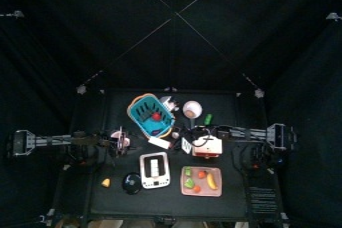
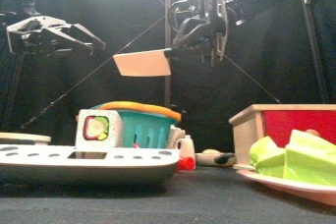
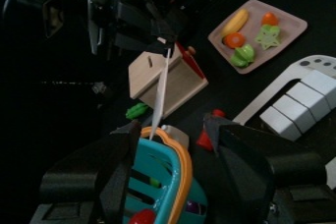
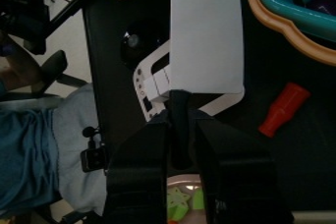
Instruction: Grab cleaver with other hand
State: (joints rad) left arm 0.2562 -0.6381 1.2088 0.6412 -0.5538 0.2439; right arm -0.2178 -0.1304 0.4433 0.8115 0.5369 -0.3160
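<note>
The cleaver (image 2: 141, 64) hangs in the air above the blue basket (image 2: 132, 127), its whitish blade (image 4: 207, 41) sticking out from my right gripper (image 4: 184, 108). That gripper's jaws are shut on the dark handle, which is mostly hidden between them. In the left wrist view the blade (image 3: 159, 90) shows edge-on as a thin white line beneath the right gripper (image 3: 141, 24). My left gripper (image 2: 53, 33) hangs high on the left, jaws wide open and empty, apart from the cleaver. In its own view the left gripper (image 3: 178, 174) is beside the basket (image 3: 167, 164).
A white toy scale (image 2: 79, 159) lies at the front left. A pink plate (image 1: 201, 180) of toy vegetables sits at the front right. A wooden box with a red side (image 2: 282, 125) stands to the right of the basket. A red bottle (image 4: 282, 108) lies near the basket.
</note>
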